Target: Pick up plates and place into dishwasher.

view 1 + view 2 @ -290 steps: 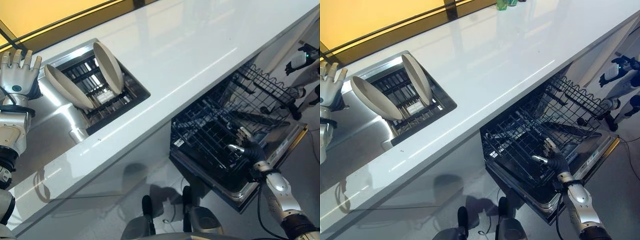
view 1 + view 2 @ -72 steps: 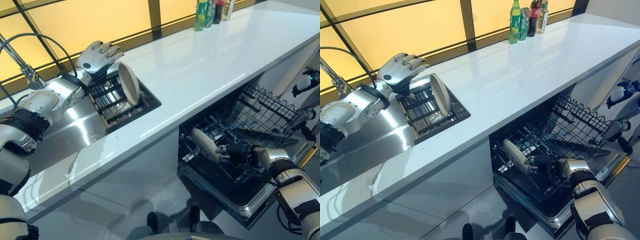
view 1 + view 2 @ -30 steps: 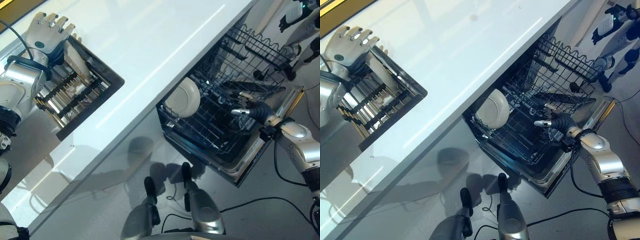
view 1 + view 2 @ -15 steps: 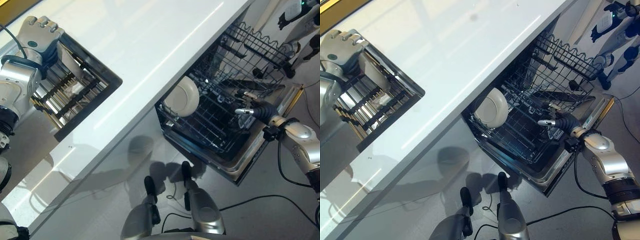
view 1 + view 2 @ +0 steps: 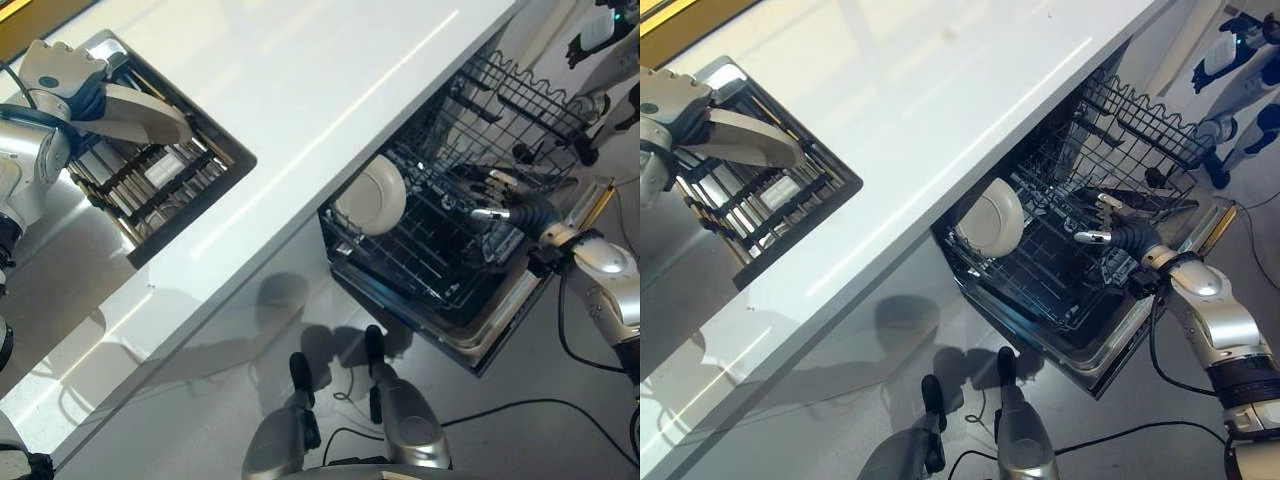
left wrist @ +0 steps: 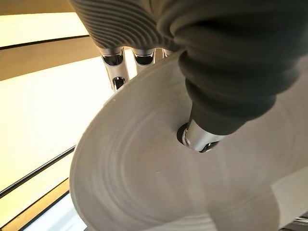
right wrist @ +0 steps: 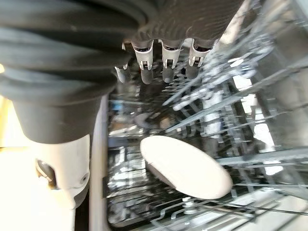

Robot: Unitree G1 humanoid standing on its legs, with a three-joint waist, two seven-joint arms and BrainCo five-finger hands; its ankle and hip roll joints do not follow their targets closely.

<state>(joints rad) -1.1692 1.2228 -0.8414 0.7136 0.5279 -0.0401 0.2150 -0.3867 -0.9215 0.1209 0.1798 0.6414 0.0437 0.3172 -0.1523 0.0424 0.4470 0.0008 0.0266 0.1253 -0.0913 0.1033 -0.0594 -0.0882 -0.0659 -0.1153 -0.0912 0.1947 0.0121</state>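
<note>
My left hand [image 5: 60, 75] is shut on a pale plate [image 5: 135, 115] and holds it tilted above the dark drying rack [image 5: 170, 180] in the sink. In the left wrist view the thumb [image 6: 202, 137] presses on the plate's face [image 6: 159, 192], with the fingers [image 6: 113, 65] behind its rim. A second pale plate [image 5: 372, 195] stands on edge in the dishwasher's lower rack [image 5: 420, 260]. My right hand [image 5: 510, 208] hovers open over that rack, to the right of the plate and apart from it. The right wrist view shows its straight fingers [image 7: 163, 65] above the racked plate [image 7: 185, 166].
A long white countertop [image 5: 300, 90] runs between the sink [image 5: 60, 260] and the dishwasher. The dishwasher's door [image 5: 540, 300] is folded down, and an upper wire rack [image 5: 520, 110] is pulled out. White and dark equipment [image 5: 600, 30] stands at the far right.
My left hand has closed on the plate in the sink rack and tipped it up and out towards the counter. The right hand has shifted slightly over the dishwasher rack.
</note>
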